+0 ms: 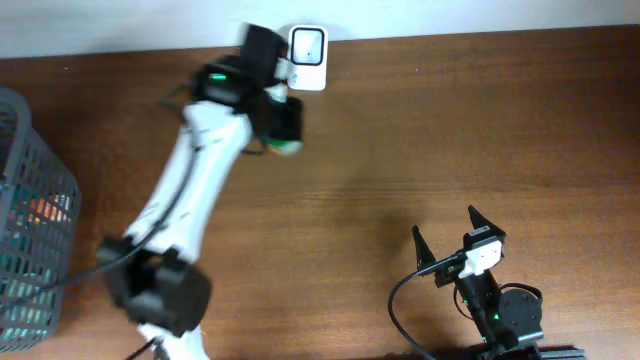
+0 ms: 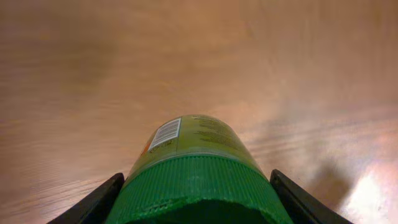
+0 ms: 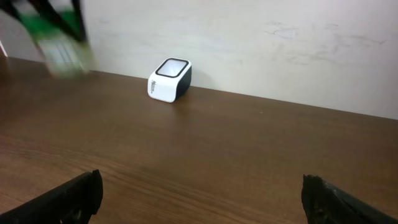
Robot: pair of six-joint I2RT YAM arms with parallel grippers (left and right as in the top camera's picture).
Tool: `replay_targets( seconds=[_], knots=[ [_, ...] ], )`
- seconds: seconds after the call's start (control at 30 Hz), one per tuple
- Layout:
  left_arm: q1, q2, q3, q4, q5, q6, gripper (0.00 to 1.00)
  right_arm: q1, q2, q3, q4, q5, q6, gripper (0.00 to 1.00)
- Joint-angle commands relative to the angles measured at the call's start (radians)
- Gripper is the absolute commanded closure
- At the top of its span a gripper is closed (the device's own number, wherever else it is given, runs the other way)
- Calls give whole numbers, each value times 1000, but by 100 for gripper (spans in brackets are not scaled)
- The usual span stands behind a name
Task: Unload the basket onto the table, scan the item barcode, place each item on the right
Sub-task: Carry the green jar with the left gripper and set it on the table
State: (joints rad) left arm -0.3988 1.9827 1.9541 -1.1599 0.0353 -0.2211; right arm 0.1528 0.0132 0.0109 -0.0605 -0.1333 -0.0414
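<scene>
Over the wooden table (image 1: 450, 120), left end effector (image 2: 196, 180) clamps a green-lidded jar (image 2: 193, 146); right end effector (image 1: 444, 222) gapes wide.

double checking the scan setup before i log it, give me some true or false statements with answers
The left claw holds a green-capped container. True.
A barcode shows on the container's side. True.
The right claw is shut on the scanner. False: it is open, empty, far from the scanner.
The scanner sits inside the basket. False: it stands on the table, away from the basket.
</scene>
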Motion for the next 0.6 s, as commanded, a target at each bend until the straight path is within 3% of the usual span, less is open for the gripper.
replay_targets(
  seconds=[0.0, 0.33, 0.4, 0.47, 0.57],
  knots=[
    [-92, 102, 7, 47, 37, -3, 37, -4, -6, -5, -5, -10, -3, 2],
    [-351, 311, 7, 222, 47, -3, 35, -4, -6, -5, -5, -10, -3, 2],
    [-371, 326, 7, 235, 46, -2, 27, -4, -6, -5, -5, -10, -3, 2],
    [-372, 326, 8, 240, 14, -2, 1, -4, -6, -5, -5, -10, -3, 2],
    [-352, 314, 31, 220, -17, -2, 1, -4, -6, -5, -5, -10, -3, 2]
  ],
)
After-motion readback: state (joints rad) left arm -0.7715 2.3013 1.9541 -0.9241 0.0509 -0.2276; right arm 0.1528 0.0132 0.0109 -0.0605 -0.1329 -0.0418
